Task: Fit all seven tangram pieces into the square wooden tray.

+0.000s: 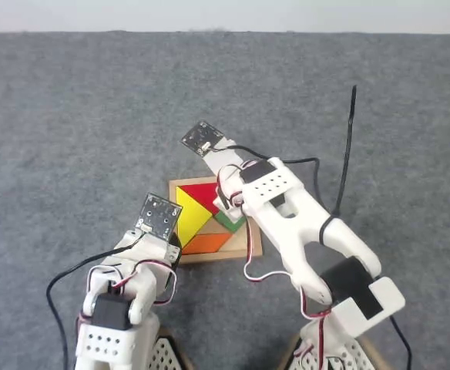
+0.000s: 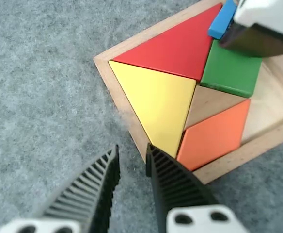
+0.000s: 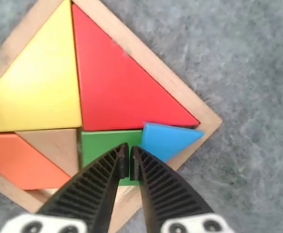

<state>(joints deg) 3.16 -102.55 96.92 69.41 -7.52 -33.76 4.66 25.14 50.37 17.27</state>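
tray [image 2: 146, 37] holds 5 coloured pcs [image 2: 228, 73], incl 2 big triangles [image 2: 175, 46].

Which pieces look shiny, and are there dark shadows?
Right wrist view: glare washes the yellow triangle; a small glint marks the red triangle. Left wrist view: the yellow triangle shows a soft sheen. High view: even light, only faint shadows on the grey mat.
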